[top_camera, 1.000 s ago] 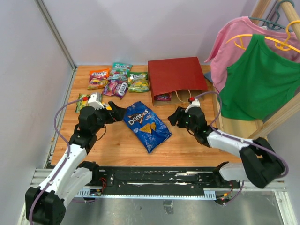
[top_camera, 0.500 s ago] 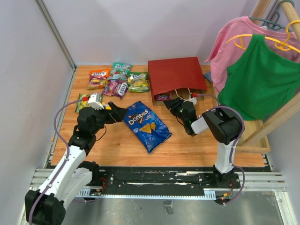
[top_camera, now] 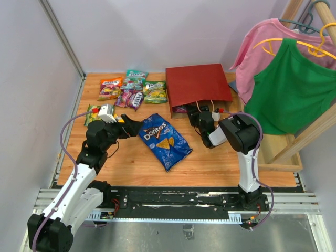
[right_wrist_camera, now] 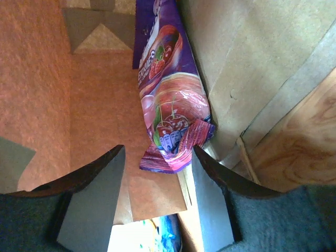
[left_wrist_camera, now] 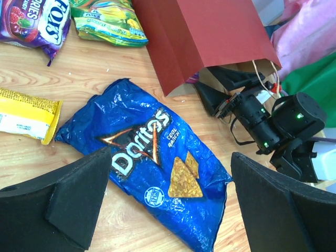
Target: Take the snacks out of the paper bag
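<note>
The dark red paper bag [top_camera: 198, 84] lies on its side, mouth toward me. My right gripper [top_camera: 202, 116] reaches into that mouth. In the right wrist view it [right_wrist_camera: 157, 157] stands open, the lower end of a purple candy packet [right_wrist_camera: 170, 105] between its fingertips, brown kraft wall [right_wrist_camera: 247, 63] beside it. The blue Doritos bag [top_camera: 164, 140] lies flat mid-table. My left gripper [top_camera: 134, 126] hovers at its left end, open wide [left_wrist_camera: 170, 157] with nothing held. Several candy packets [top_camera: 128, 89] lie at the back left. A yellow bar wrapper [left_wrist_camera: 26, 115] lies left of the Doritos bag [left_wrist_camera: 152, 157].
A pink shirt [top_camera: 262, 47] and a green shirt [top_camera: 291, 89] hang on a wooden rack [top_camera: 294, 142] at the right, close to the bag. A metal rail [top_camera: 63, 37] and the wall bound the table's left side.
My right arm has swung from in front of the bag to its mouth, and the gripper now reaches inside around the purple packet. The left arm has not moved.
</note>
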Available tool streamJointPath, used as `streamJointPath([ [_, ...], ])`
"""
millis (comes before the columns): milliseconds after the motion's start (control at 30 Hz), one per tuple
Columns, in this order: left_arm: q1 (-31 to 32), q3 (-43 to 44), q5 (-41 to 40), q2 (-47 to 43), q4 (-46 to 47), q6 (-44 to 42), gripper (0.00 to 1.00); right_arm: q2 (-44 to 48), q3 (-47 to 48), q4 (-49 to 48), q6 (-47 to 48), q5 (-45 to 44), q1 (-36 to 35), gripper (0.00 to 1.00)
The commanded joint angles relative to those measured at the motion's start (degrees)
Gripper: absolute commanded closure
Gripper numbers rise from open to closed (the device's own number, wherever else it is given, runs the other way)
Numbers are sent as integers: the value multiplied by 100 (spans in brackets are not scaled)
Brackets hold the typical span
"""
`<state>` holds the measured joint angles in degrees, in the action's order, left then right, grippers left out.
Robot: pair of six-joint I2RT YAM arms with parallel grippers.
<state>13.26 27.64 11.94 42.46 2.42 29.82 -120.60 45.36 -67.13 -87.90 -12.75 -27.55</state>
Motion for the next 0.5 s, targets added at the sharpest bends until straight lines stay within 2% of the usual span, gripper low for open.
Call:
streamJointPath([
  [0,-25,137,85,-29,40,-53,0,-127,309,114,-513,-378,30,45],
  [333,-29,163,3,-25,13,-60,0,167,65,1150,-942,-421,-76,44],
  [467,-25,146,-8,-24,30,-47,0,319,-54,1256,-1057,-525,-168,45],
])
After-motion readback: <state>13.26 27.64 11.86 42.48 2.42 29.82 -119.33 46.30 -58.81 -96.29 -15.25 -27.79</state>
